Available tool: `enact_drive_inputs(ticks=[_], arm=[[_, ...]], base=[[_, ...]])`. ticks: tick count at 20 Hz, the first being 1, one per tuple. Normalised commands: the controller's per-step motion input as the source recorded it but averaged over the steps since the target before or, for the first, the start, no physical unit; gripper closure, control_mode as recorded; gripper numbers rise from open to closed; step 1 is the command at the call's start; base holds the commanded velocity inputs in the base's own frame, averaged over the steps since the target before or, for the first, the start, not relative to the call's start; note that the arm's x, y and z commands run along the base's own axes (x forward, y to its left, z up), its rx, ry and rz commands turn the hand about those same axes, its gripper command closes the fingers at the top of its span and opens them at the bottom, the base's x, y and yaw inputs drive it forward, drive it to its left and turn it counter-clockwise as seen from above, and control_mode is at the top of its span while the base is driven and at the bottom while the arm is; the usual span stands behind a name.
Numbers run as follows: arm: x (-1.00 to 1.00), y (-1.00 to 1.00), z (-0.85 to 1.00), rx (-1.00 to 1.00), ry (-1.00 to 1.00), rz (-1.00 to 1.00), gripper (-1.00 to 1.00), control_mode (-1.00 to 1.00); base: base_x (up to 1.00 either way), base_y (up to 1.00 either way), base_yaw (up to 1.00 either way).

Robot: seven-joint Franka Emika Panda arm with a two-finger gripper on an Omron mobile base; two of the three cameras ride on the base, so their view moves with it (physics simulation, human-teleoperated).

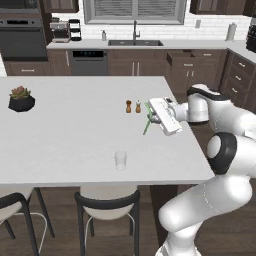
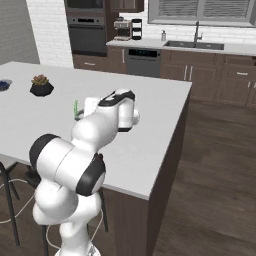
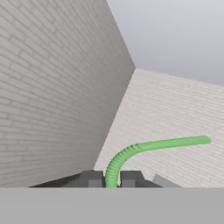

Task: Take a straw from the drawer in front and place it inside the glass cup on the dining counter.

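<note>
At centre right of the left base view the gripper [image 1: 151,118] pinches a green straw [image 1: 147,121] above the dining counter [image 1: 65,135], so the fetching looks done, while the empty glass cup [image 1: 120,160] waits lower centre, well apart.

No text, label, brand, number or sign is legible anywhere, on the appliances, cabinets or walls.
</note>
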Motion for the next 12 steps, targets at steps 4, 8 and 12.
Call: enact_drive_inputs(ticks=[4, 8, 12], arm=[[-0.07, 0.40, -0.02, 0.00, 0.04, 0.00, 1.00, -1.00], [-0.14, 0.18, 0.00, 0.01, 0.04, 0.00, 1.00, -1.00], [-0.21, 0.02, -0.09, 0.01, 0.00, 0.00, 1.00, -1.00]], base=[[0.00, 0.00, 0.00], [0.00, 0.00, 0.00], [0.00, 0.00, 0.00]])
